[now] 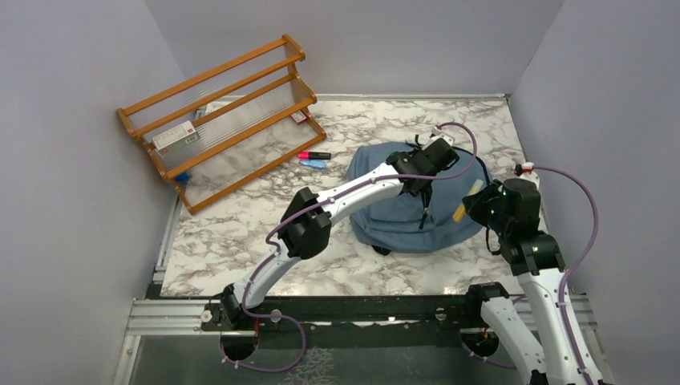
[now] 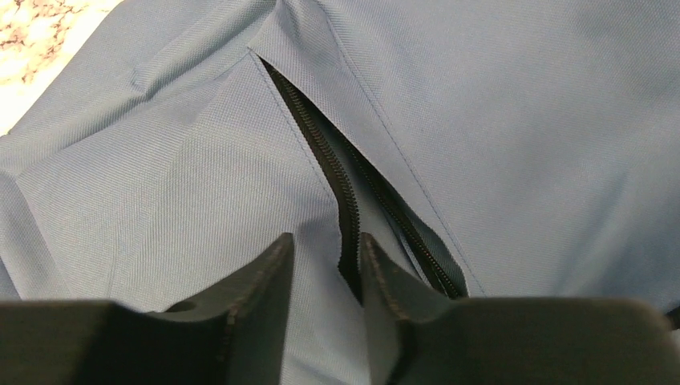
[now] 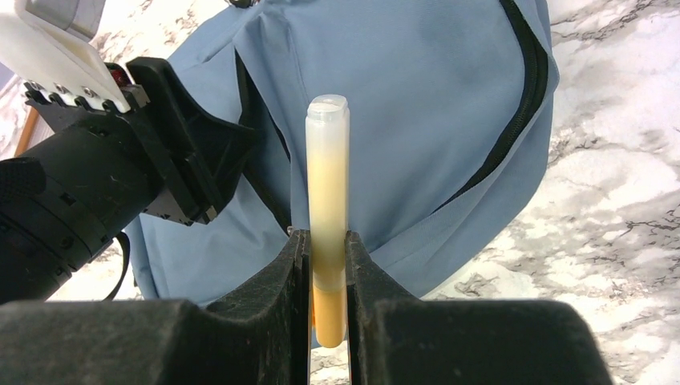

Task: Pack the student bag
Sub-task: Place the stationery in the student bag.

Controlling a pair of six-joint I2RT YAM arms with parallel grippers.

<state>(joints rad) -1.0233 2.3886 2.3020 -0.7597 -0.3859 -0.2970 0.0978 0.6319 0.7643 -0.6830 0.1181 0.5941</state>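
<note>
A white marble-patterned table (image 1: pixel 240 233) sits between plain grey walls, with a wooden rack (image 1: pixel 216 120) at its far left corner and a red marker (image 1: pixel 313 155) and a blue marker (image 1: pixel 314 164) lying just beside the rack's right end. The student bag (image 1: pixel 393 228) lies flat at the centre-right of the table, its dusty-blue fabric up. The left gripper (image 2: pixel 325 257) hangs low over the bag, its jaws partly apart and astride the edge of the black zipper (image 2: pixel 341 180), which gapes open in a narrow slit. Whether the fingers actually touch the fabric is hard to tell from this close view. The right gripper (image 3: pixel 327 257) is just beside the bag's right edge, its jaws clamped on the lower part of a capped orange-yellow highlighter (image 3: pixel 328 176) that points toward the bag.
</note>
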